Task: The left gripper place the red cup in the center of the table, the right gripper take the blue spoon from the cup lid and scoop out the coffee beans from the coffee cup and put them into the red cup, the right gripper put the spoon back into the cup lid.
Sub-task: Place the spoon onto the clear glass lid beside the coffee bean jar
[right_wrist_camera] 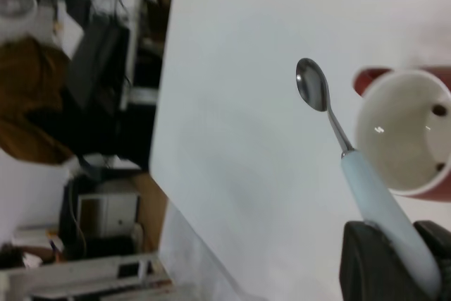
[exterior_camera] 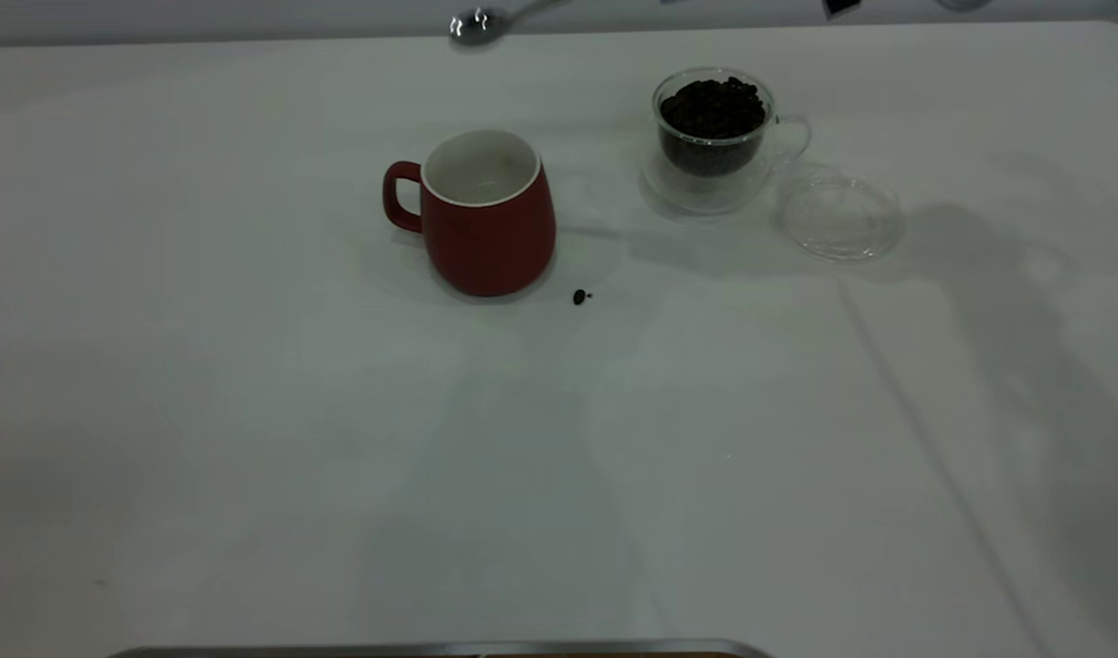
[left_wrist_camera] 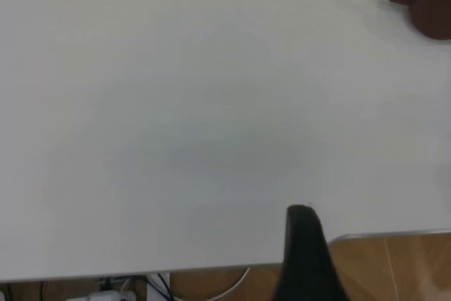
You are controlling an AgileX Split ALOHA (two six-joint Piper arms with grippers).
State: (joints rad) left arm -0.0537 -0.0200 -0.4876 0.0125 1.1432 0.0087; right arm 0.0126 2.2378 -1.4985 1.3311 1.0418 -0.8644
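In the right wrist view the two black fingers (right_wrist_camera: pixel 363 262) of the right gripper (right_wrist_camera: pixel 394 269) are clamped on the pale end of the blue spoon (right_wrist_camera: pixel 366 188), one on each side of the handle. The spoon reaches out from the grip with its shiny bowl raised in the air beside the red cup (right_wrist_camera: pixel 405 132) rather than over its mouth; nothing can be made out in the bowl. Inside the cup's white interior two coffee beans (right_wrist_camera: pixel 438 111) lie against the wall. In the exterior view only the spoon's metal bowl and neck (exterior_camera: pixel 481 23) show, at the far edge of the picture, above the back edge of the table (exterior_camera: pixel 248 411). The red cup (exterior_camera: pixel 485 215) stands upright near the middle of the table, its loop handle turned toward the left arm's side. A single stray bean (exterior_camera: pixel 579 296) lies on the tabletop just beside the cup's base, on the right arm's side. Farther back toward the right arm stands the coffee cup (exterior_camera: pixel 714 142), heaped with dark beans, and the cup lid (exterior_camera: pixel 837 217) lies flat just beside it with nothing on it. The left gripper (left_wrist_camera: pixel 304 255) hangs over the table's edge, well apart from the red cup; only one dark finger shows, but the gripper is spread open.
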